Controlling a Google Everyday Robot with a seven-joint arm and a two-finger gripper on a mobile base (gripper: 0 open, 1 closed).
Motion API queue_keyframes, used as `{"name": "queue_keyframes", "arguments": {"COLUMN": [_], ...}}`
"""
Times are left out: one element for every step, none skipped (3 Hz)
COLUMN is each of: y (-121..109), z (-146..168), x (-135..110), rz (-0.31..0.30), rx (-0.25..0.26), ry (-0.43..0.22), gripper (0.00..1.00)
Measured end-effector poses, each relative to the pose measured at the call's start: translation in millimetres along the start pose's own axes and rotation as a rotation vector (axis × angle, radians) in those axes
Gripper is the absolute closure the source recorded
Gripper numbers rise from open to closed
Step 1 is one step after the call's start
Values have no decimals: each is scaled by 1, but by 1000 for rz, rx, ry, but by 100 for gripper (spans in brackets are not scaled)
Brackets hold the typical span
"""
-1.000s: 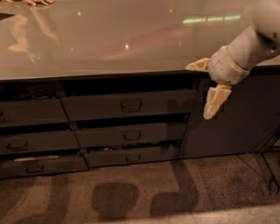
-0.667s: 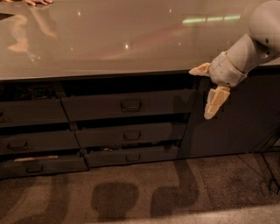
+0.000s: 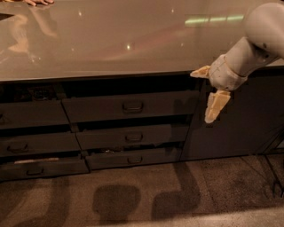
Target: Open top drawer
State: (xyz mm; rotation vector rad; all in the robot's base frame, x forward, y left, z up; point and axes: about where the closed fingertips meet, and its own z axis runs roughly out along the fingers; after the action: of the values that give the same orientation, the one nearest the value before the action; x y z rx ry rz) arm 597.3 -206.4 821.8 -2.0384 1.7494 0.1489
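Top drawer (image 3: 97,108), a wide dark grey front, sits at the centre of the picture just under the edge of a pale, glossy countertop (image 3: 111,40). A small dark loop handle (image 3: 132,106) is fixed at the middle of the front. A dark gap runs between the top of the front and the counter edge, and nothing of the inside can be seen.

Two shallower dark drawers (image 3: 128,137) with similar handles are stacked below it. More dark drawer fronts (image 3: 31,113) stand to the left.

The gripper (image 3: 200,96) hangs near the right end of the top drawer, well apart from the handle. It is just below the counter edge and in front of a tall dark cabinet door (image 3: 248,119). Its two cream-coloured fingers (image 3: 216,105) are spread wide apart (one points left, the other points down) and hold nothing. Whether either finger touches the furniture cannot be told. The pale grey robot arm (image 3: 253,40) reaches in from the upper right corner.

Speckled floor (image 3: 222,190) fills the bottom of the picture, with soft dark shadows on it. A person's hand (image 3: 37,2) rests on the counter at the top left edge.
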Motion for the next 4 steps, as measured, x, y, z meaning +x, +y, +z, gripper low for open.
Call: {"name": "queue_keyframes", "arguments": {"y": [13, 12, 10, -16], "z": [15, 16, 27, 36], "x": [9, 9, 14, -28], "rz": [-4, -4, 1, -53], "rx": [-23, -22, 1, 108], "ry": [38, 41, 161, 325], "gripper": [0, 0, 0, 0]}}
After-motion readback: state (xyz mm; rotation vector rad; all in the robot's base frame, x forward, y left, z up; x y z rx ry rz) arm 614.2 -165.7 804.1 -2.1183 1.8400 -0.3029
